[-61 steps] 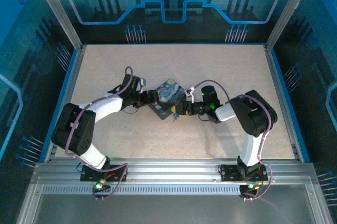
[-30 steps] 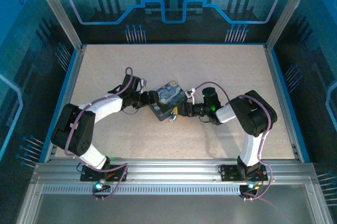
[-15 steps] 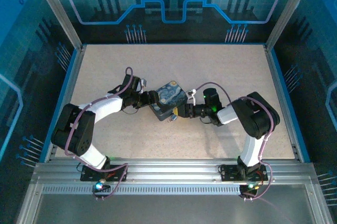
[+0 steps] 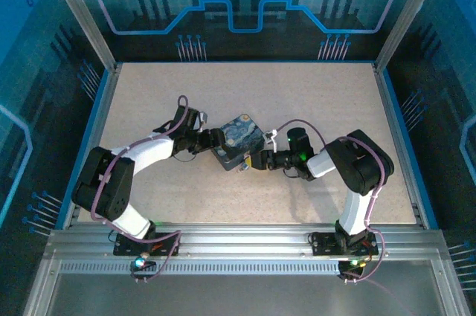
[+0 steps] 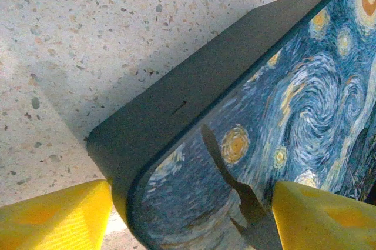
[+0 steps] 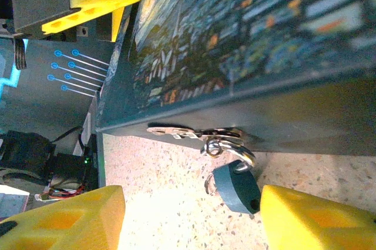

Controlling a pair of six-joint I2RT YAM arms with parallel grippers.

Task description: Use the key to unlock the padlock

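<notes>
A speckled beige tabletop (image 4: 312,100) fills a blue-lit frame, and both arms meet at its middle. The right gripper (image 6: 191,203) has its yellow fingers (image 6: 329,220) spread wide and holds nothing. Between them, nearer the right-hand finger, sits the small bluish-grey metal padlock (image 6: 236,189), its shackle hooked through the silver hasp (image 6: 188,132) on the side of the dark blue swirl-patterned rectangular box (image 6: 247,32). The left gripper (image 5: 192,203) is clamped on a corner of that box, one yellow finger on either side.
</notes>
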